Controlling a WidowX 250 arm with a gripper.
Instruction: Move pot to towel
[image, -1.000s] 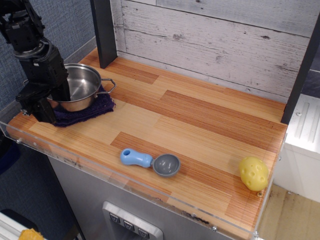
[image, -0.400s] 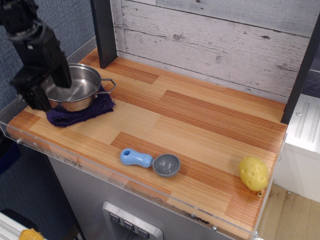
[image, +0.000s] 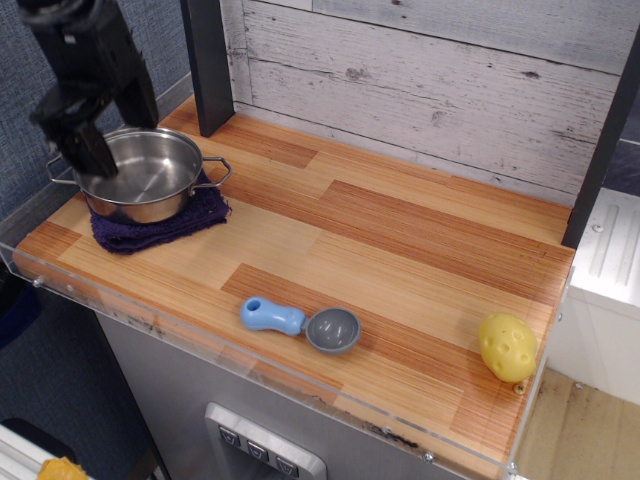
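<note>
The pot (image: 148, 183) sits on the towel (image: 160, 224) at the far left end of the table (image: 400, 260), close to the table's left edge. The towel shows only as a dark purple fringe along the pot's front and right sides; the rest lies hidden under the pot. One wire handle sticks out to the right, and the left one peeks out beside the arm.

The hand (image: 100, 135) hangs above the pot's left rim, its two dark fingers (image: 88, 150) spread apart with nothing between them, apparently clear of the metal. The arm above it is cut off by the top edge of the view, and it covers part of the pot's back rim.

Near the front edge lies a small scoop (image: 302, 324) with a blue handle and grey bowl. A yellow ball (image: 507, 347) rests at the right front corner, well apart from everything else.
</note>
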